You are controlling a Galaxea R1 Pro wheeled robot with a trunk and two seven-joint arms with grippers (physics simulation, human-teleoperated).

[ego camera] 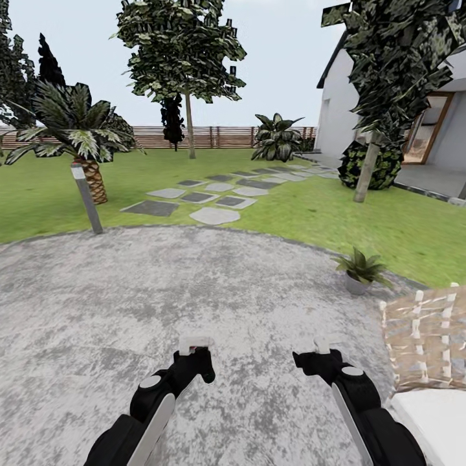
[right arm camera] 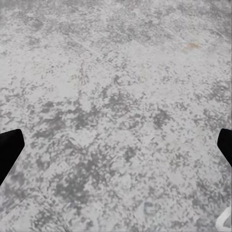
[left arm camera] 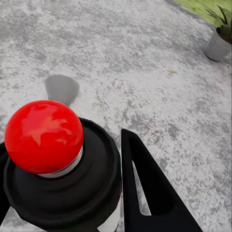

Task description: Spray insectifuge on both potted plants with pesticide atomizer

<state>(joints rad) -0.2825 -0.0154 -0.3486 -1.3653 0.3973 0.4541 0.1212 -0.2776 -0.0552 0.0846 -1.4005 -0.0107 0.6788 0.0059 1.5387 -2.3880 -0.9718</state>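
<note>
In the left wrist view the pesticide atomizer (left arm camera: 43,135) is close up, a dark body with a red dot on top, and my left gripper (left arm camera: 72,193) is shut on it, one black finger (left arm camera: 145,188) pressed against its side. From the head view my left gripper (ego camera: 194,356) hovers low over the grey patio (ego camera: 162,291) with the atomizer's whitish head (ego camera: 194,343) sticking out. My right gripper (ego camera: 320,355) is open and holds nothing, its fingertips wide apart over bare paving (right arm camera: 116,96). One potted plant (ego camera: 360,268) (left arm camera: 220,41) stands at the patio's right edge, ahead of the right gripper. The second plant is out of view.
A woven wicker seat (ego camera: 424,336) with a white cushion (ego camera: 430,421) stands close on the right. A grey bollard lamp (ego camera: 87,197) and a palm (ego camera: 77,136) are at the left patio edge. Stepping stones (ego camera: 207,197) cross the lawn towards the house (ego camera: 336,116) and a tree trunk (ego camera: 366,171).
</note>
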